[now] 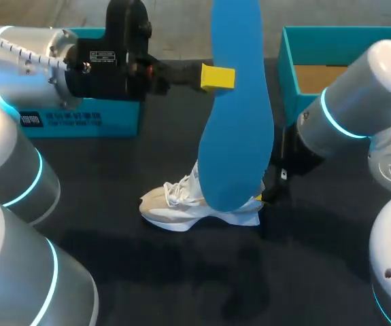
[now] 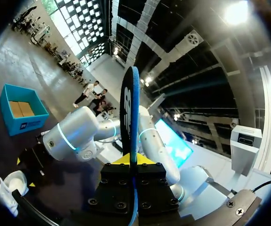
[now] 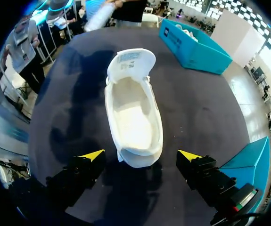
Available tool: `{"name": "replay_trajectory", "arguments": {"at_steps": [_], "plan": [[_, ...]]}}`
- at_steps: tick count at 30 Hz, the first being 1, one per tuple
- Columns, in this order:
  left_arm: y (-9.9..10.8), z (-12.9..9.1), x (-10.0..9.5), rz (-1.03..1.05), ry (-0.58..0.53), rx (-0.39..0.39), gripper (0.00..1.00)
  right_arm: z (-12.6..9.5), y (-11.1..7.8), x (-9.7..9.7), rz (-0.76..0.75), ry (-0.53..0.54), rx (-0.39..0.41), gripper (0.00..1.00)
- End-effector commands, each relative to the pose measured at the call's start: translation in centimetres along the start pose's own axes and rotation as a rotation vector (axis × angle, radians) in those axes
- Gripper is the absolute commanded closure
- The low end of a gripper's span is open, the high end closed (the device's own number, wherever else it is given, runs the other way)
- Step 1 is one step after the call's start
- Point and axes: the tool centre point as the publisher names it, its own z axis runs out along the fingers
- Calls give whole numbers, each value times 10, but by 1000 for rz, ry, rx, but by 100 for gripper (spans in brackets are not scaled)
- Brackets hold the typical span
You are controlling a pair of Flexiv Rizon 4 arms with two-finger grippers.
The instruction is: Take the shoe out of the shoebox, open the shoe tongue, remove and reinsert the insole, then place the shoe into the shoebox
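The shoe (image 1: 171, 204) stands on the counter (image 1: 147, 272) in the middle, outside both boxes, toe to the left and heel to the right. Its tongue is folded up and away at the far end of the opening, and the right wrist view shows the inside bare. The blue insole (image 1: 236, 122) is therefore out. The left tool (image 1: 217, 77) pinches it across its width, fingers pressed against both faces, so it stands upright on its long axis high above the shoe. This looks like a carrying hold, meant to keep the sole clear of the opening until it can be lined up and fed back in. The left arm comes in from the left with its wrist level and its fingers pointing right, over the near edge of the left box (image 1: 79, 122). The right arm reaches down from the right, in front of the right box (image 1: 287, 75). The right tool (image 3: 141, 154) is low at the heel and spread, one finger on either side with a gap showing on both, probably placed to steady the shoe while the insole goes in.
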Motion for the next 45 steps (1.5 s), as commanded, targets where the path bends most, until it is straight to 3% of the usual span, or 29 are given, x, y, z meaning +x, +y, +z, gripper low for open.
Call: {"name": "replay_trajectory", "arguments": {"at_steps": [1,27,28,35,45], "plan": [[0,0,0,0,-1,-2,100,-5,4,4,4,-20,407,0],[0,0,0,0,-1,-2,100,-5,7,4,5,-16,404,0],[0,0,0,0,-1,-2,100,-4,11,5,-1,10,374,0],[0,0,0,0,-1,-2,100,-9,23,5,-13,19,376,0],[0,0,0,0,-1,-2,100,1,35,-13,-56,18,378,0]]}}
